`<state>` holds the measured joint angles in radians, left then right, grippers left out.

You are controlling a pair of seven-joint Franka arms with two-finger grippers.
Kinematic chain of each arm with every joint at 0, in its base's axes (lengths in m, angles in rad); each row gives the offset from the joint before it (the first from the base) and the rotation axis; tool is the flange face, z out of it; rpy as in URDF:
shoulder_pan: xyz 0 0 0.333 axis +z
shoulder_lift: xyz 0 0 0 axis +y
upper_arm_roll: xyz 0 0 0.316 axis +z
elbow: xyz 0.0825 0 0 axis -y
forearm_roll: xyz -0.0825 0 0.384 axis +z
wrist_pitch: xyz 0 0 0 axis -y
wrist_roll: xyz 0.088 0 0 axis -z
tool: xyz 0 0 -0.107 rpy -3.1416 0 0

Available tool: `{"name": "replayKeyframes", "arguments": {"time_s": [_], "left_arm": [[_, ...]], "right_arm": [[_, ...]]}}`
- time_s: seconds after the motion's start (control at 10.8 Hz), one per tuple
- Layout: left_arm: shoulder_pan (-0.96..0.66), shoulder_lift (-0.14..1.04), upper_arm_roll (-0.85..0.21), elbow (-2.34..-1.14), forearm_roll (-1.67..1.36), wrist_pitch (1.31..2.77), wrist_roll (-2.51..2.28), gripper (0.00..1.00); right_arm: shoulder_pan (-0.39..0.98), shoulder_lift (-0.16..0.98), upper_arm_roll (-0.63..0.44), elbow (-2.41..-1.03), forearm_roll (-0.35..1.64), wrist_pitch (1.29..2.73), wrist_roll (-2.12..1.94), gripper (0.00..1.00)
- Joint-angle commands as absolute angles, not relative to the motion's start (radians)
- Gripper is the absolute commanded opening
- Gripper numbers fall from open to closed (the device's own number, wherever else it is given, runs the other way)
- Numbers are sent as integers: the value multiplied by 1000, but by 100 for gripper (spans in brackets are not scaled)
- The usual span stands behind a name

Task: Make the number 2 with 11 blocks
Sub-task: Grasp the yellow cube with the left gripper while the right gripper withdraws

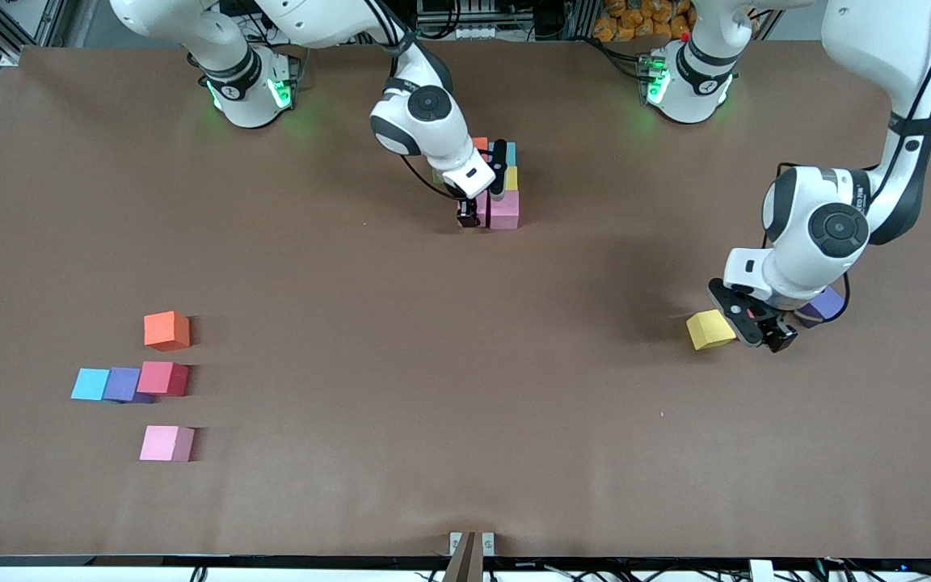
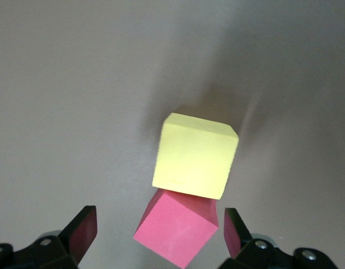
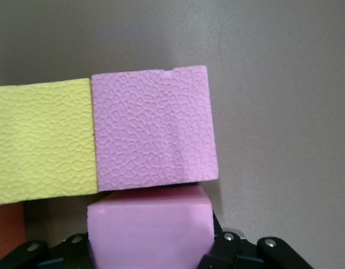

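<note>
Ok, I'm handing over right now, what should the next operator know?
Right claw: shut on a pink block, at the partly built number 2 mid-table near the bases.
Left claw: open, low over a red block next to a yellow block; a purple block lies beside them.
Left to place: orange block, blue block, second purple block, second red block and spare pink block, at the right arm's end.

Open lane: bare brown table [image 1: 401, 388] lay wide between loose cubes and half-built stack.
Blockers: yellow foam cube [image 2: 196, 155] touched red foam cube [image 2: 176, 228] between spread left fingers [image 2: 78, 233].
</note>
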<state>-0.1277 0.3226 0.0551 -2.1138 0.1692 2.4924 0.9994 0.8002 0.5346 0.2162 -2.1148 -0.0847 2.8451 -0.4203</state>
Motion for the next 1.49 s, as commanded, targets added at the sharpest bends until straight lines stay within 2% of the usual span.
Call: {"name": "replayKeyframes", "arguments": {"time_s": [0.0,0.74,0.84,0.93,1.39], "left_arm": [[-137,330,63,-2100,97,2488,1138,100],[-138,409,63,-2054,9,2490,1307,100],[-138,414,63,-2051,3,2493,1307,100],[-138,423,63,-2046,-14,2493,1307,100],[-150,445,63,-2039,-31,2499,1304,100]], "right_arm": [[822,554,195,-2097,-100,2864,-402,19],[827,575,195,-2086,-95,2887,-385,19],[831,575,198,-2080,-94,2887,-371,39],[830,575,198,-2079,-94,2885,-327,99],[819,555,198,-2079,-95,2878,-318,100]]}}
